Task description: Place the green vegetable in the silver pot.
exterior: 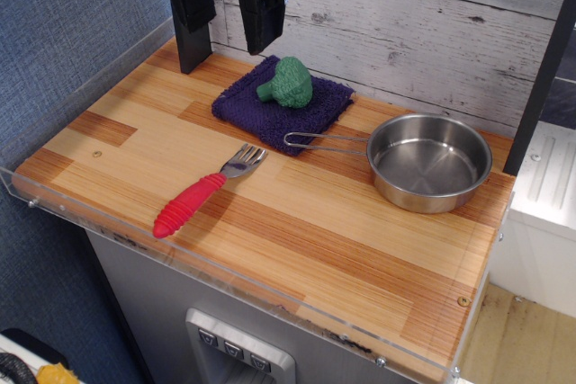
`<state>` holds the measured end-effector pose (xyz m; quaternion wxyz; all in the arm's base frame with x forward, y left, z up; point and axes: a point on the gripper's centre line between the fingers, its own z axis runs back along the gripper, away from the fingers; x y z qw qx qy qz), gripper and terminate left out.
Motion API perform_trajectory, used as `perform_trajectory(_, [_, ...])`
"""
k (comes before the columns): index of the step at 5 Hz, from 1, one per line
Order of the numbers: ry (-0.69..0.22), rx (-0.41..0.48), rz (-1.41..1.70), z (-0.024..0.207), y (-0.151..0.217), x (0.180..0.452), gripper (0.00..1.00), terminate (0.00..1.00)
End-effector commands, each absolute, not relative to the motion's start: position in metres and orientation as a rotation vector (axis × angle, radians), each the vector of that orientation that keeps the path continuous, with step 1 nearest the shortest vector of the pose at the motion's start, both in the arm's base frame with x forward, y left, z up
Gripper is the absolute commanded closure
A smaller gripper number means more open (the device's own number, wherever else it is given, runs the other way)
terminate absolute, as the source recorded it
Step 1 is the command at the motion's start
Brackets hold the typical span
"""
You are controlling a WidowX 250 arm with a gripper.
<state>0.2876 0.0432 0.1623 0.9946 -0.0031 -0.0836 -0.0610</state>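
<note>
The green vegetable (287, 82), a bumpy dark-green broccoli head with a paler stub stem, is lying on a purple cloth (281, 101); the gripper (227, 29) is hanging above and left, fingers spread apart, gripping nothing; the shiny silver pot (430, 161) is sitting empty to the right.

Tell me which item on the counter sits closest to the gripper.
The green vegetable on the purple cloth, just below the gripper; fork and silver pot lie farther.
</note>
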Motion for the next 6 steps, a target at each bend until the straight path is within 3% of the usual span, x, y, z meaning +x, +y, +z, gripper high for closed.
perform_trajectory(1, [-0.167, -0.006, -0.122, 0.162, 0.043, 0.288, 0.0, 0.0])
perform_trajectory(2, [-0.241, -0.011, -0.125, 0.143, 0.074, 0.325, 0.0, 0.0])
perform_trajectory(3, [-0.299, -0.029, -0.166, 0.137, 0.093, 0.354, 0.0, 0.0])
perform_trajectory(4, [-0.314, -0.035, -0.139, 0.118, 0.106, 0.375, 0.0, 0.0])
perform_trajectory(6, [-0.293, -0.002, -0.166, 0.106, 0.091, 0.392, 0.0, 0.0])
